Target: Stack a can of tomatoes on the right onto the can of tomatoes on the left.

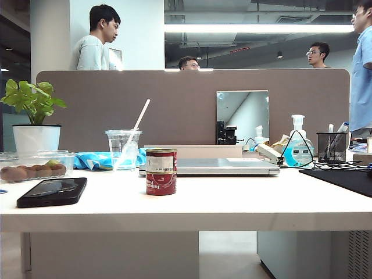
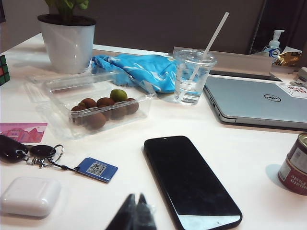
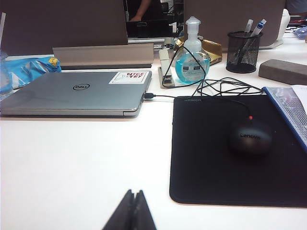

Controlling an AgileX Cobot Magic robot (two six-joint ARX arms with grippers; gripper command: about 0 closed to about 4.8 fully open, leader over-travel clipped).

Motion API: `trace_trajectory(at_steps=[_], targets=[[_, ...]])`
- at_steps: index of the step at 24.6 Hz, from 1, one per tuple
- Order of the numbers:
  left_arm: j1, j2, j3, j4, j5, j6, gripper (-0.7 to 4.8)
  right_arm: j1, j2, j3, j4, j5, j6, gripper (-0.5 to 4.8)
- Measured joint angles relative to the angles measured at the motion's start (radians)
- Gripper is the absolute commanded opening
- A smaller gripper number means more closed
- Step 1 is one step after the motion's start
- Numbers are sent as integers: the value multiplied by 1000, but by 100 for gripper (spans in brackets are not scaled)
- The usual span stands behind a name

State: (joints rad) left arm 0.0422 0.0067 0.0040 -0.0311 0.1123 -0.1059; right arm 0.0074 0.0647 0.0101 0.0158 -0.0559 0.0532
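2 tomato cans (image 1: 161,171) stand stacked on the white table (image 1: 232,203), in front of the closed laptop (image 1: 221,167). The left gripper (image 2: 135,201) and right gripper (image 3: 135,197) hang low over the table, both pinched closed on nothing. A nudge to the table could topple the stack, since it sits unsupported. Only the right wrist view shows the mouse (image 3: 249,136); only the left wrist view shows the keys (image 2: 29,152).

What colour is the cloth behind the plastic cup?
Bright blue cloth, clearest in the left wrist view.
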Motion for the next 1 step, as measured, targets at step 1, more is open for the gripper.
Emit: trace_trajectory(at_steps=[1], targets=[[0, 0, 0, 0, 0, 0, -4, 0, 0, 0, 0, 0, 0, -8]])
